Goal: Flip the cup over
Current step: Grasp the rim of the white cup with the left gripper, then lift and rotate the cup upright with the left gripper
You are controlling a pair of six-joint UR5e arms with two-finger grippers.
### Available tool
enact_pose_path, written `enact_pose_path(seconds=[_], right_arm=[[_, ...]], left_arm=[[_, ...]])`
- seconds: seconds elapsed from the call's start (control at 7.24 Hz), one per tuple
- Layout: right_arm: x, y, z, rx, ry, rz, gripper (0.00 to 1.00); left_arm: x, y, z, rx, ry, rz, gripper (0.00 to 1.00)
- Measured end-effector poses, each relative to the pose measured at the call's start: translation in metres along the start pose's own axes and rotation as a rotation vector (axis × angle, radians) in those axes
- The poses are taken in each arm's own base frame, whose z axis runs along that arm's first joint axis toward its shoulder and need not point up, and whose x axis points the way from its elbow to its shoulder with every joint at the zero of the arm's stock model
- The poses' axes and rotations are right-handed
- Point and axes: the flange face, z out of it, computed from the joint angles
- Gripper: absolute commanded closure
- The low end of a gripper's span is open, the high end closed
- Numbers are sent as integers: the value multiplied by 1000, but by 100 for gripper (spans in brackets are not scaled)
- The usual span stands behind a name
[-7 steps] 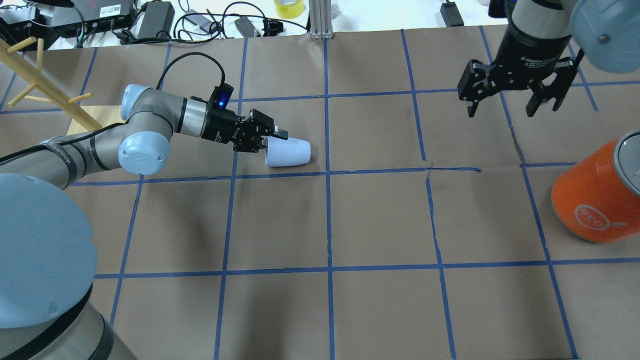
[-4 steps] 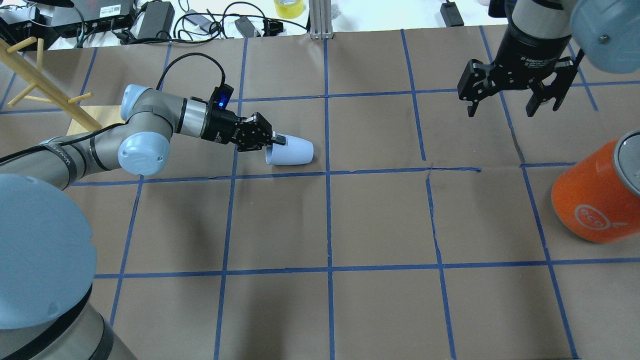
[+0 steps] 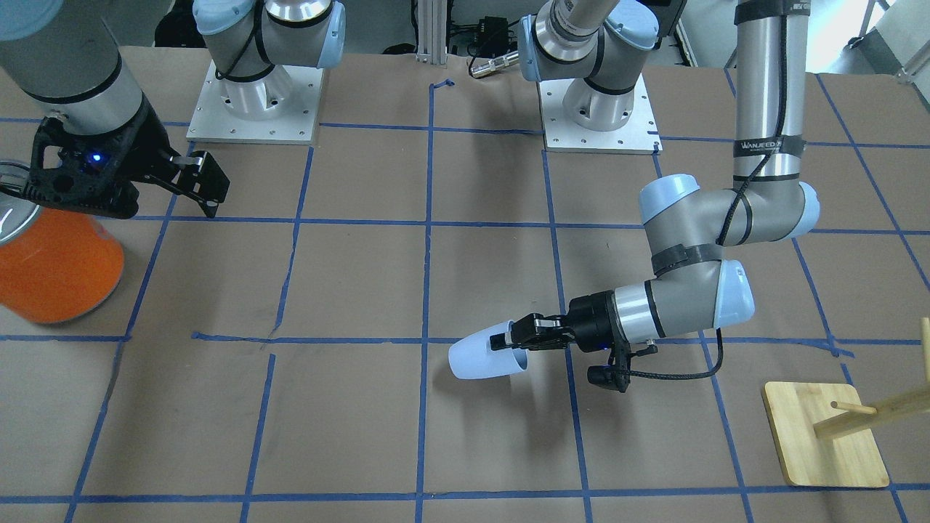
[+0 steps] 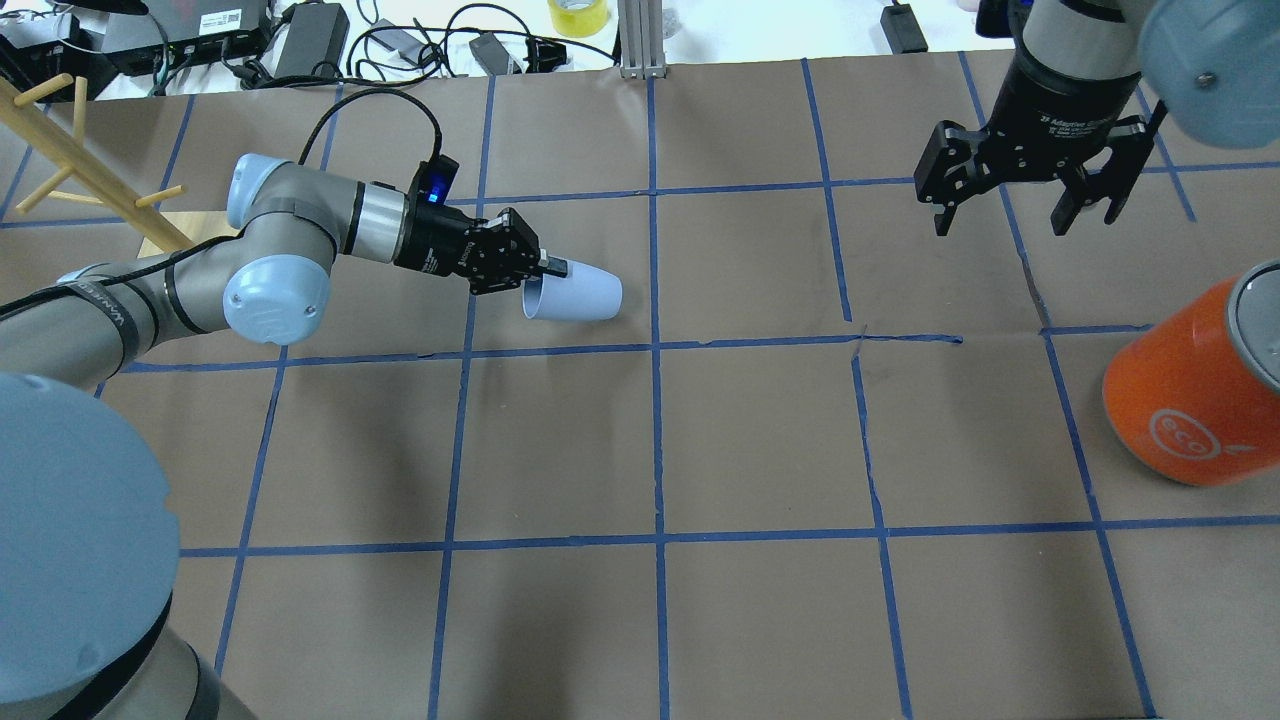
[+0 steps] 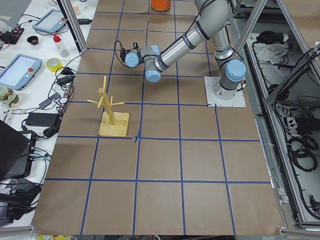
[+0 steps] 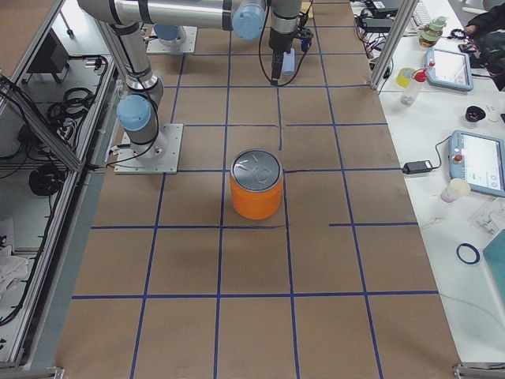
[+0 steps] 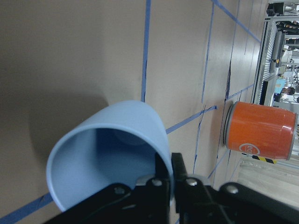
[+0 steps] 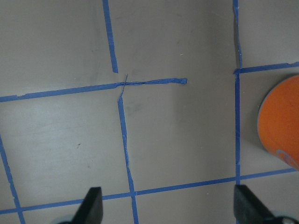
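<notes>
The pale blue-lavender cup (image 4: 580, 297) lies on its side in the left half of the table, base pointing right and open rim toward my left arm. My left gripper (image 4: 548, 270) is shut on the cup's rim, one finger inside and one outside, and holds it slightly above the paper. The front view shows the cup (image 3: 476, 356) on the gripper (image 3: 510, 340) with its shadow below. In the left wrist view I look into the open cup (image 7: 107, 154). My right gripper (image 4: 1000, 222) hangs open and empty at the far right, well away from the cup; it also shows in the right wrist view (image 8: 169, 207).
A large orange can (image 4: 1190, 400) with a silver top stands at the right edge, below my right gripper. A wooden mug tree (image 4: 90, 180) on a square base stands at the far left. Cables and boxes lie beyond the table's far edge.
My left wrist has rolled with the cup's rim in its fingers, and the arm has risen a little. The cup has shifted slightly left and away. My right arm has not moved.
</notes>
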Motion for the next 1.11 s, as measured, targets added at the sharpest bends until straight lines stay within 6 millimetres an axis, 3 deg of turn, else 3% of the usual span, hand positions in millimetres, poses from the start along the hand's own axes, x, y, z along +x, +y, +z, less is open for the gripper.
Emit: enact_pose_path(seconds=[0.14, 0.55, 0.83, 1.11], right_arm=[[0, 0, 1, -1, 0, 0, 0], [0, 0, 1, 0, -2, 0, 0], [-1, 0, 0, 0, -5, 2, 0], [0, 0, 1, -2, -4, 2, 0]], left_arm=[[10, 2, -11, 18, -63, -21, 100], [44, -19, -72, 139, -528, 21, 99], [38, -31, -94, 155, -774, 77, 99], [34, -45, -105, 156, -893, 151, 99]])
